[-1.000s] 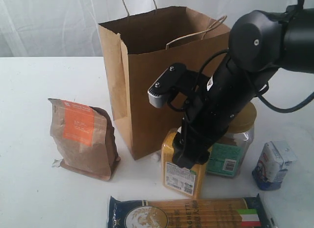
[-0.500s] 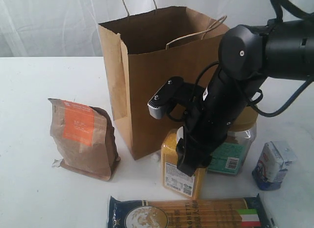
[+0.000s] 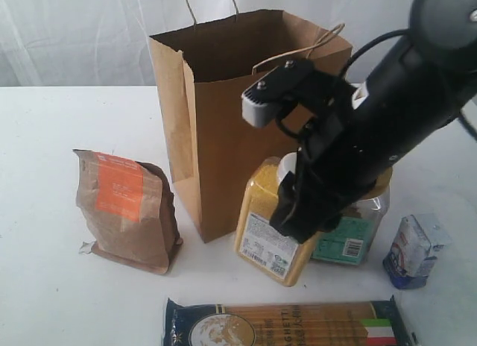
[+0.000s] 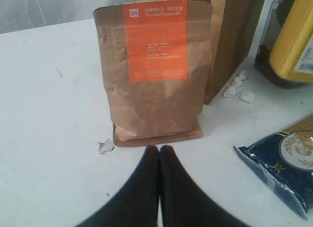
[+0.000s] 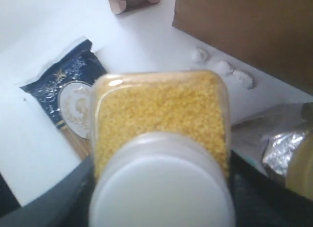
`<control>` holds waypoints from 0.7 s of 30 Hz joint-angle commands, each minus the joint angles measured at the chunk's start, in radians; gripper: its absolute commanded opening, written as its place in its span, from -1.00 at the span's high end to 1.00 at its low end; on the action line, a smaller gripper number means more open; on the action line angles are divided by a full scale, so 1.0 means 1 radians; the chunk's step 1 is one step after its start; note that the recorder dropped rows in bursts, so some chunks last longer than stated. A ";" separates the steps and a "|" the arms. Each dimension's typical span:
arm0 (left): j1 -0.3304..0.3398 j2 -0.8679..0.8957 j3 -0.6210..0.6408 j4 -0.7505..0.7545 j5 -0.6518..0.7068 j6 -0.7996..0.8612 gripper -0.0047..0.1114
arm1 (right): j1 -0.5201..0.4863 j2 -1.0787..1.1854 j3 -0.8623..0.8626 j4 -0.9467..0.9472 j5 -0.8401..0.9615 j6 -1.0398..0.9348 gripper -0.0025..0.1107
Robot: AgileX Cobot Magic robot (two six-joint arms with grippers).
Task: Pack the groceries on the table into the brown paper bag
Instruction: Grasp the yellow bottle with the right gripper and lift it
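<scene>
The right gripper (image 3: 297, 212) pinches the yellow white-capped plastic bottle (image 3: 270, 230) near its cap. The bottle hangs tilted, low over the white surface (image 3: 59, 137), just in front of the tall brown paper bag (image 3: 223, 122).

The main risk is probably the climb. The bag's rim stands high, so the leaning bottle's base could catch it and crumple or tip the bag. A twisted cord handle (image 3: 298, 55) lying across the mouth could also snag. With the hold so high up, the heavy body may swing or slip, and the arm passes close to the gold-lidded clear jar (image 3: 369, 212).

Only the right wrist view shows dark fingers (image 5: 73, 197) flanking the cap on both sides, where the exterior view has the arm covering it. Only the left wrist view shows the left gripper (image 4: 159, 151), pressed together and empty, just before the upright kraft pouch with orange label (image 4: 154, 70).
</scene>
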 commanded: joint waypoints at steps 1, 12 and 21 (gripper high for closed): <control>0.005 -0.005 0.003 -0.005 0.001 0.002 0.92 | 0.001 -0.147 -0.003 0.004 0.057 0.053 0.96; 0.005 -0.005 0.003 -0.005 0.001 0.002 0.92 | -0.003 -0.411 -0.003 -0.326 0.075 0.305 0.96; 0.005 -0.005 0.003 -0.005 0.001 0.002 0.92 | -0.004 -0.448 -0.070 -0.528 0.024 0.396 0.96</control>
